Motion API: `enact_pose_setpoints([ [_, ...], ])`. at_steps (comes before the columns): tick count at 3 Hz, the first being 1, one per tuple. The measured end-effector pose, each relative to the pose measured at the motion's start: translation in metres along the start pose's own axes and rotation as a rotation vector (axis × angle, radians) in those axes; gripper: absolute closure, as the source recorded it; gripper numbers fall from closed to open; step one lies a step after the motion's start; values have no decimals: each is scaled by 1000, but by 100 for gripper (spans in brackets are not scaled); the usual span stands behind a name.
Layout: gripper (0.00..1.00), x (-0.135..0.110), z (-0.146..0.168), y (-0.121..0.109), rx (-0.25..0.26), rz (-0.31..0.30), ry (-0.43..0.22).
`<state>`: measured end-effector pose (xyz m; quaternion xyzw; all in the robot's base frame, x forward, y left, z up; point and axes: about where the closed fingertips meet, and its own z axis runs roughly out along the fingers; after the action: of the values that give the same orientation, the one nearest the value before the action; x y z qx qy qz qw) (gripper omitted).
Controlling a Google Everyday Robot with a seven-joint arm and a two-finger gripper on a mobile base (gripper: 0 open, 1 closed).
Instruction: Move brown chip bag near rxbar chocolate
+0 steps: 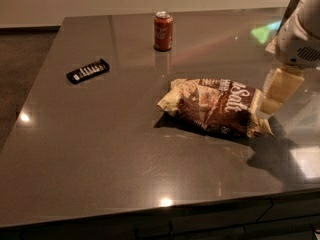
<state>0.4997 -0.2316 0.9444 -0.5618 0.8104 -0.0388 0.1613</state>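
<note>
Red soda can (163,31) upright, far side of grey table (100,154)

The single camera looks down at a slant across the tabletop (100,149) from its near edge (fairly close), the hand (275,96) at the right border.

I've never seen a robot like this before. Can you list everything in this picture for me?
table: one, dark grey and glossy, fills most of the view
brown chip bag: one, dark brown with cream ends, lying flat right of the table's centre
rxbar chocolate: one, black with white print, lying flat on the left side of the table, well apart from the bag
soda can: one, red, standing upright near the far edge
floor: dark, beyond the table's left edge
arm: one, white, at the upper right edge of the view
gripper: one, cream-coloured, below the arm, by the bag's right end
</note>
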Motion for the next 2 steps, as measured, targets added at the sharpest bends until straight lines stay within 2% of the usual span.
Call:
enact_pose_setpoints([
  [1,0,1,32,-17,-36,50,14],
  [2,0,5,54,-21,-76,92,38],
])
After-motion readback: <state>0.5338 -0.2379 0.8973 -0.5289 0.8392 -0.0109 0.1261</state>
